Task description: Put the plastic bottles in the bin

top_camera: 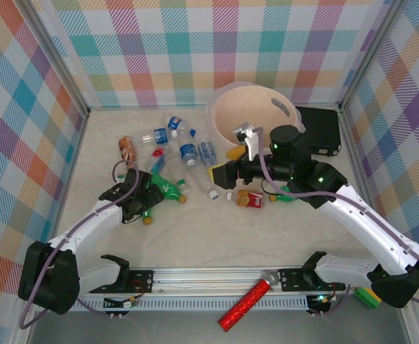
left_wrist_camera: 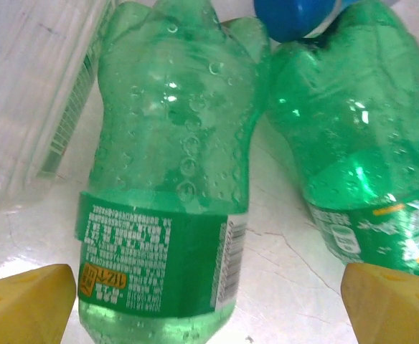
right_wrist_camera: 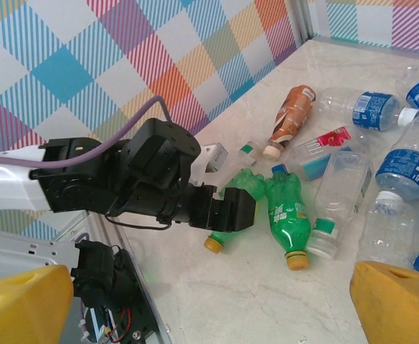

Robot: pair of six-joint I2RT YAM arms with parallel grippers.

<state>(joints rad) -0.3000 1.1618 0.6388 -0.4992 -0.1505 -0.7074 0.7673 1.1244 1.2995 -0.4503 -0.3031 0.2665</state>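
Note:
A green plastic bottle (left_wrist_camera: 170, 215) with a yellow cap (right_wrist_camera: 213, 244) lies on the table between the yellow fingers (left_wrist_camera: 23, 301) of my left gripper (top_camera: 141, 203), which straddles it with jaws wide open. A second green bottle (top_camera: 170, 190) lies right beside it. Several clear bottles (top_camera: 188, 150) with blue labels and a brown bottle (top_camera: 127, 148) lie farther back. A red-labelled bottle (top_camera: 249, 201) lies under my right arm. My right gripper (top_camera: 226, 163) hovers open and empty over the table's middle, near the beige bin (top_camera: 249, 107).
A black case (top_camera: 321, 129) sits right of the bin. A red glittery tube (top_camera: 249, 301) rests on the front rail. Checked walls close in the table on three sides. A clear bottle (left_wrist_camera: 30, 93) lies close to the left of the straddled one.

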